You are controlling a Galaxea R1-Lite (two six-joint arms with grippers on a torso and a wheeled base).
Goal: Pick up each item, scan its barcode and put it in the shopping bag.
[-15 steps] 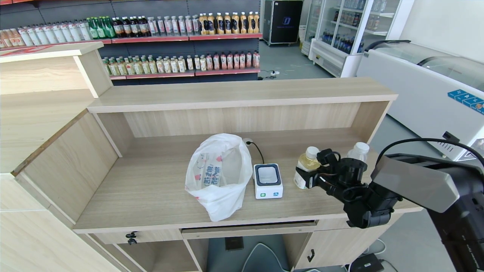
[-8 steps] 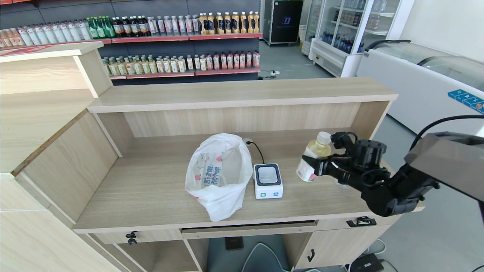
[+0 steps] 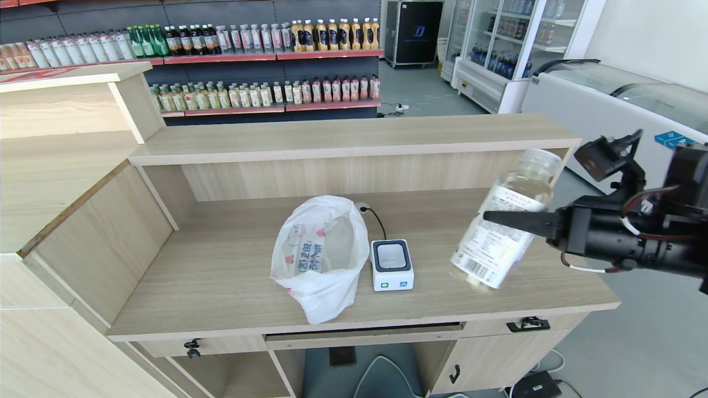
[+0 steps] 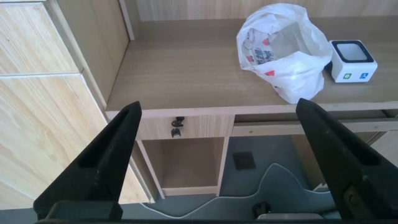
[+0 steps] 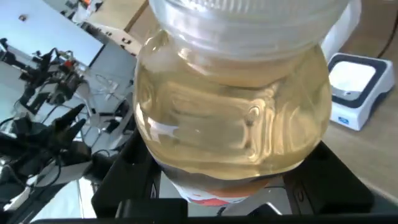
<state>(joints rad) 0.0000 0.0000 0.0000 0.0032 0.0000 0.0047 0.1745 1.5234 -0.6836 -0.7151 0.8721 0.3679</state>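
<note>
Step in hand: item one, between pick-up and scan. The right gripper (image 3: pixel 520 221) is closed around the middle of the bottle (image 3: pixel 489 251), one dark finger lying across the label. The bottle holds pale yellow liquid and hangs in the air, clear of the counter (image 3: pixel 221 276). It is tilted, cap toward 1 o'clock and base toward 7 o'clock.

In the head view the bottle is at 3 o'clock of the scanner (image 3: pixel 391 264) and apart from it. The shopping bag (image 3: pixel 321 254) stands just beside the scanner at its 9 o'clock, mouth open upward.

The left gripper (image 4: pixel 219 107) is spread wide and holds nothing. It sits high, off the counter's near edge.

Next move, as we judge it: carry the bottle toward 9 o'clock until it is over the scanner window. Turn the wrist so that the barcode faces down onto the glass. Only then go on to the bag mouth. The grip at mid-body looks firm enough for that turn, though the smooth round wall could slip.

Hidden or unclear:
- We can pick out the barcode low on the label. The label's fine print faces the head camera, and the finger covers part of it.
- The far finger is behind the bottle.
- The counter behind the bottle is screened, so we cannot tell if more items wait there.
- The bag's contents are not readable.
</note>
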